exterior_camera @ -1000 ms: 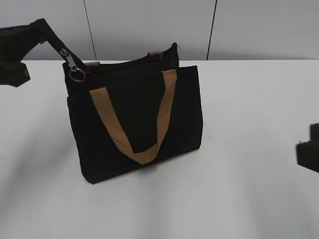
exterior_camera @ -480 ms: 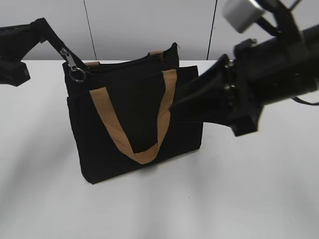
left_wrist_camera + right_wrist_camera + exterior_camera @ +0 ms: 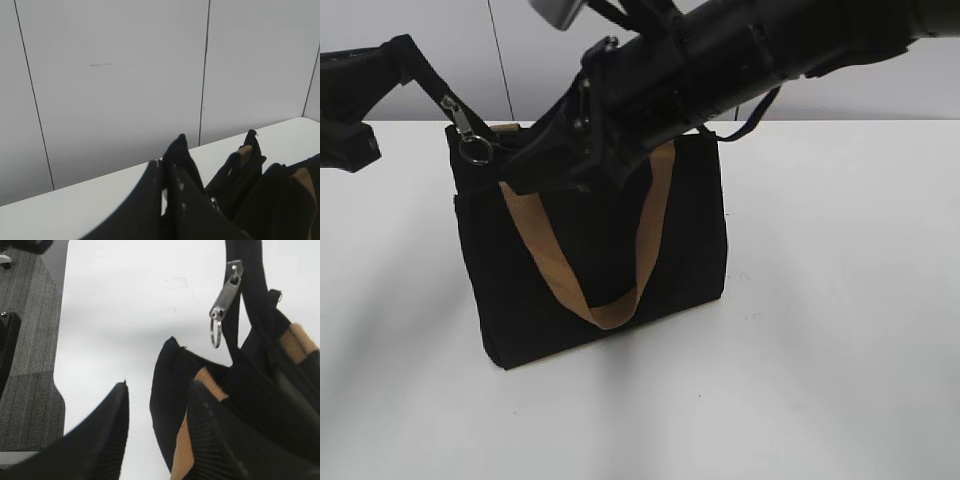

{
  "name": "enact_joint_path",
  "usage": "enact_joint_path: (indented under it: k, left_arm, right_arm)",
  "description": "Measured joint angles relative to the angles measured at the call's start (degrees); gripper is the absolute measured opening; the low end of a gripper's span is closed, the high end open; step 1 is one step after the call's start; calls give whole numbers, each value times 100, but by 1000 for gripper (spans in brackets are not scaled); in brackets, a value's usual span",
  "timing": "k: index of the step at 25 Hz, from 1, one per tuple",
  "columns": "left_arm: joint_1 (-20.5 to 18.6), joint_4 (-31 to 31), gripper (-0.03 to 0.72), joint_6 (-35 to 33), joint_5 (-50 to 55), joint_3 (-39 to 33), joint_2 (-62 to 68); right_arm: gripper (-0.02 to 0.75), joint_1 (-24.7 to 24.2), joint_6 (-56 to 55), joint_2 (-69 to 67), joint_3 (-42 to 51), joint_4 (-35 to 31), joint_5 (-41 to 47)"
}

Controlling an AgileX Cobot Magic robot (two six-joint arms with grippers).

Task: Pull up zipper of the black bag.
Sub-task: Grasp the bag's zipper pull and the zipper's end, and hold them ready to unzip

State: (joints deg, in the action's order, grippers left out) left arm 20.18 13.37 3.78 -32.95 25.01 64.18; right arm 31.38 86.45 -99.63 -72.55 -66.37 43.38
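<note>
The black bag [image 3: 600, 250] stands upright on the white surface [image 3: 820, 330], a little to 9 o'clock of the middle of the exterior view, with 1 tan strap handle [image 3: 590, 260] hanging in a loop down its near face. Its zipper [image 3: 470, 135] shows at the bag's 10 o'clock top corner, where the silver pull tab and ring dangle from a black strip of fabric drawn taut toward 10 o'clock. The left claw [image 3: 395, 60] sits at the far end of that strip, and the fabric appears pinched in it, though the left wrist view shows only dark fingers [image 3: 182, 170] close together over dark cloth, so I cannot tell its state for certain. The right arm reaches in from 1 o'clock across the top of the bag, hiding much of the upper edge. Its claw [image 3: 535, 165] lies near the 10 o'clock end of the opening; in the right wrist view its 2 ribbed fingers [image 3: 210, 435] are spread apart, with the bag's corner flap rising between them and the pull tab [image 3: 225, 295] hanging free at 1 o'clock beyond them.
</note>
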Motion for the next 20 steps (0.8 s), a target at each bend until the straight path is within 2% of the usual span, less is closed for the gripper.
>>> enact_joint_path:
  k: [6, 20]
  left_arm:
    - [0, 0, 2, 0, 0, 0, 0]
    - [0, 6, 2, 0, 0, 0, 0]
  right_arm:
    - [310, 193, -4, -608, -491, -61, -138]
    - [310, 203, -306, -832, -520, -255, -767]
